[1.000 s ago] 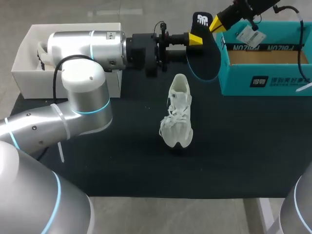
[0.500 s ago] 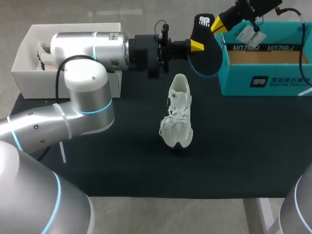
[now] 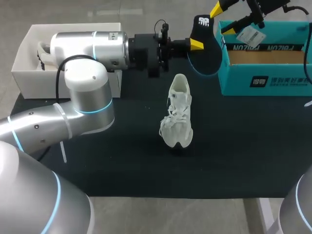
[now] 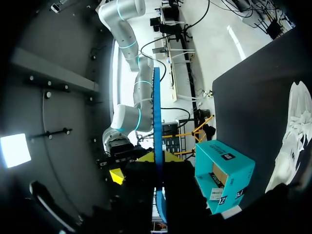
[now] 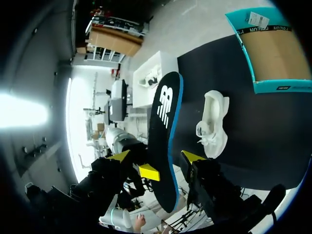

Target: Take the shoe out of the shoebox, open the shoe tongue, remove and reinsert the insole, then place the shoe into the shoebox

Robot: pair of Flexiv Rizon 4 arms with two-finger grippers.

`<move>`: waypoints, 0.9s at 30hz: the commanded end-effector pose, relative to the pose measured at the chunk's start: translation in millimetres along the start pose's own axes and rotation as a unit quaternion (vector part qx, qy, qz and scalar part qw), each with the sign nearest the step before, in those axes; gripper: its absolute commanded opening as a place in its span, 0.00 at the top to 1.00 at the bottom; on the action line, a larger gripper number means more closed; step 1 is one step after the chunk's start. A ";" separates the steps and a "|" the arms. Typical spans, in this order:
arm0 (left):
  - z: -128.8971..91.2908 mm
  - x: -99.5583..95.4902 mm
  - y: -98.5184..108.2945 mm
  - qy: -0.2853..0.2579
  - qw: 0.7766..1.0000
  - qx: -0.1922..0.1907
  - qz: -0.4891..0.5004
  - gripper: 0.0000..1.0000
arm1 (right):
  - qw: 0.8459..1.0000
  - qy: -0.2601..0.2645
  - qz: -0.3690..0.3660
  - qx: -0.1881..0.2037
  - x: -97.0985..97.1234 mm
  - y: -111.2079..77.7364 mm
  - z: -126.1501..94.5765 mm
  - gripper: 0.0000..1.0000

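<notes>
insole [image 3: 207, 53] hanging over the worktop [image 3: 243, 146], mid handoff
left jaws are pinching the insole upright in the air beyond the shoe [image 3: 177, 114], probably keeping it clear for sliding back in; right jaws are standing wide open just beside it, gripping nothing, near the teal shoebox [image 3: 265, 80].

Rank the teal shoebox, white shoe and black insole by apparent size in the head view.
1. teal shoebox, largest, though partly cut off.
2-3. white shoe and black insole look alike; the insole is up off the table, nearer the camera, so unranked.
</notes>
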State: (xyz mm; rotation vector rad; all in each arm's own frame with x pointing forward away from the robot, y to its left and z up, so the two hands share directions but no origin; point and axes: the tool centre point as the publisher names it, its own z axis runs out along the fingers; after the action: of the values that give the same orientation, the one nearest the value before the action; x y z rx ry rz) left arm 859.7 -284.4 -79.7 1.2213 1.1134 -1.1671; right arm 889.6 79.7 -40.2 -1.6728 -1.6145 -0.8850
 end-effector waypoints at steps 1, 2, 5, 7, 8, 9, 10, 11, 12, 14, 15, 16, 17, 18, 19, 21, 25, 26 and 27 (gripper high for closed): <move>-2.2 -1.6 3.6 -0.003 1.000 -0.002 0.004 1.00 | 0.998 0.011 -0.015 -0.055 0.1 -17.7 -3.8 0.00; -3.1 -2.4 4.7 -0.004 1.000 -0.003 0.002 1.00 | 0.997 0.017 -0.022 -0.067 1.6 -18.9 -5.5 0.00; -6.0 -3.4 8.0 -0.003 1.000 -0.009 -0.002 1.00 | 0.992 0.030 -0.049 -0.112 7.7 -23.9 -11.6 0.00; -7.9 -3.7 9.3 -0.003 1.000 -0.012 -0.003 1.00 | 0.989 0.039 -0.062 -0.131 12.0 -29.3 -14.1 0.00; -9.4 -4.2 10.1 -0.003 1.000 -0.013 -0.005 1.00 | 0.986 0.048 -0.070 -0.144 15.0 -32.8 -15.6 0.00; -10.7 -4.7 10.8 -0.004 1.000 -0.014 -0.006 1.00 | 0.983 0.057 -0.077 -0.154 17.6 -36.2 -17.3 0.00; -12.0 -5.4 11.6 -0.004 1.000 -0.016 -0.007 1.00 | 0.981 0.069 -0.079 -0.165 20.8 -40.4 -18.7 0.00; -14.0 -6.8 12.9 -0.006 1.000 -0.017 -0.012 1.00 | 0.979 0.082 -0.080 -0.171 23.6 -46.0 -19.9 0.00; -15.2 -7.7 13.9 -0.007 1.000 -0.017 -0.014 1.00 | 0.977 0.089 -0.081 -0.175 24.8 -50.1 -20.3 0.00; -18.2 -10.6 15.8 -0.011 1.000 -0.019 -0.021 1.00 | 0.975 0.103 -0.078 -0.182 25.8 -57.5 -20.5 0.00; -19.7 -12.1 16.4 -0.013 0.999 -0.019 -0.025 1.00 | 0.973 0.109 -0.077 -0.186 25.8 -61.0 -20.7 0.00; -21.2 -13.7 17.0 -0.015 0.999 -0.018 -0.030 1.00 | 0.972 0.114 -0.078 -0.191 25.3 -63.7 -20.7 0.00; -22.6 -15.5 17.6 -0.017 0.999 -0.019 -0.032 1.00 | 0.971 0.119 -0.078 -0.194 23.1 -66.1 -20.2 0.00; -23.4 -16.6 17.9 -0.018 0.999 -0.019 -0.033 1.00 | 0.969 0.121 -0.079 -0.199 20.7 -67.5 -19.8 0.00; -24.6 -18.2 18.2 -0.019 0.999 -0.021 -0.034 1.00 | 0.967 0.125 -0.080 -0.206 16.2 -69.5 -19.4 0.00; -27.2 -21.4 18.9 -0.021 0.999 -0.021 -0.039 1.00 | 0.963 0.138 -0.073 -0.222 1.8 -72.1 -19.5 0.00; -28.8 -23.5 18.5 -0.021 0.998 -0.014 -0.049 1.00 | 0.961 0.155 -0.062 -0.222 -19.5 -72.4 -22.4 0.00; -29.0 -23.9 18.3 -0.022 0.998 -0.013 -0.049 1.00 | 0.960 0.161 -0.058 -0.220 -24.1 -71.1 -23.9 0.00; -29.5 -24.9 17.4 -0.022 0.998 -0.008 -0.052 1.00 | 0.960 0.165 -0.054 -0.219 -28.0 -68.9 -26.0 0.00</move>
State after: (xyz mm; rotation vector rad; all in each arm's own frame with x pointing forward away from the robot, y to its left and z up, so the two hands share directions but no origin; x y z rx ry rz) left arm 873.7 -256.5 -56.2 1.1209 1.1632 -1.2476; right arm 825.2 56.0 -35.8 -1.5547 -1.4924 -1.3674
